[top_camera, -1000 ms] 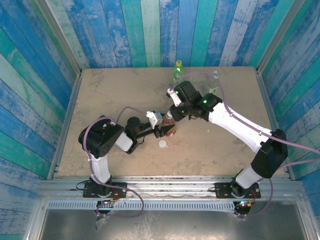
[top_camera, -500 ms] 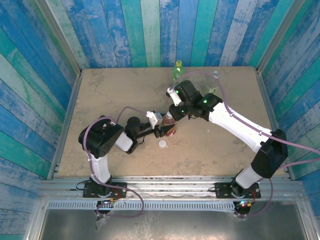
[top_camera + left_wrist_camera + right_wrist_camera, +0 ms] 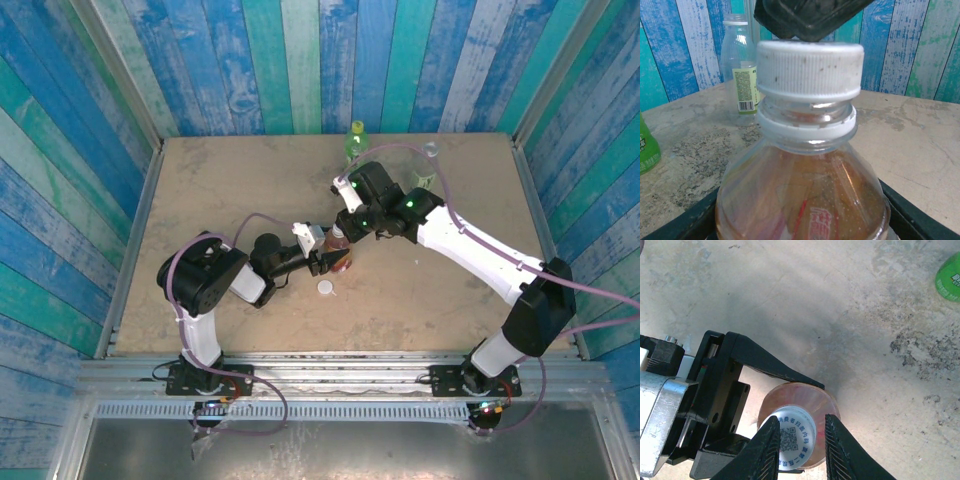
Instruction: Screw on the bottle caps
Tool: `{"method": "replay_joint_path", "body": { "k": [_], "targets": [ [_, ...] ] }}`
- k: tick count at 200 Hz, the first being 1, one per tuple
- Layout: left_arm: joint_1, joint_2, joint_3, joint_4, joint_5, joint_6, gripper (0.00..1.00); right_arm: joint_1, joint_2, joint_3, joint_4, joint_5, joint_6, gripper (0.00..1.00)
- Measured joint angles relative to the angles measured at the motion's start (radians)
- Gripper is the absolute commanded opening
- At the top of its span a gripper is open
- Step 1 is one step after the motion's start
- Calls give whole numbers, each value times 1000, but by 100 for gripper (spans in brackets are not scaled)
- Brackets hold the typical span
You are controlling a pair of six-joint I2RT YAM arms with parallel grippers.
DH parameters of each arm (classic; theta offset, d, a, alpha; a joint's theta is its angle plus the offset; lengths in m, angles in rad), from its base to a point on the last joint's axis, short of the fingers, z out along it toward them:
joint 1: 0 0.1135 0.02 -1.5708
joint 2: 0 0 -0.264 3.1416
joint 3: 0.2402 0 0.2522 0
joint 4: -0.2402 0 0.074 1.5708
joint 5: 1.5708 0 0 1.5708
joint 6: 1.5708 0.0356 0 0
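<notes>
Near the centre of the desk (image 3: pixel 220 200), your left claw (image 3: pixel 334 262) pinched the amber-filled, red-labelled plastic bottle (image 3: pixel 800 200) upright by its body. The ribbed white round plastic cap (image 3: pixel 810 70) sat on its neck. Your right claw (image 3: pixel 801 424) flanked that cap from above; I could not tell whether it gripped. A loose small white cap (image 3: pixel 326 288) lay just beside the bottle, toward the near edge.

We saw an amber bottle (image 3: pixel 800 200) with red print, under a white ribbed cap (image 3: pixel 810 67) flecked with dark specks; its top carried a blue square code. Beyond that bottle stood a clear bottle (image 3: pixel 740 65) with a yellow-green label and a green bottle (image 3: pixel 647 145). Just beside it lay a plain white cap (image 3: pixel 326 288). Around it the tabletop (image 3: pixel 220 190) was mottled beige, the plank walls (image 3: pixel 300 60) streaked blue and teal.
</notes>
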Motion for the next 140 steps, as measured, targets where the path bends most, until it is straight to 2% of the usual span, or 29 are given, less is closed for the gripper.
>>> {"method": "replay_joint_path", "body": {
  "k": [140],
  "targets": [
    [1, 0, 0, -3, -1, -1, 57, 1, -18, -69, 96, 16, -2, 27]
  ]
}}
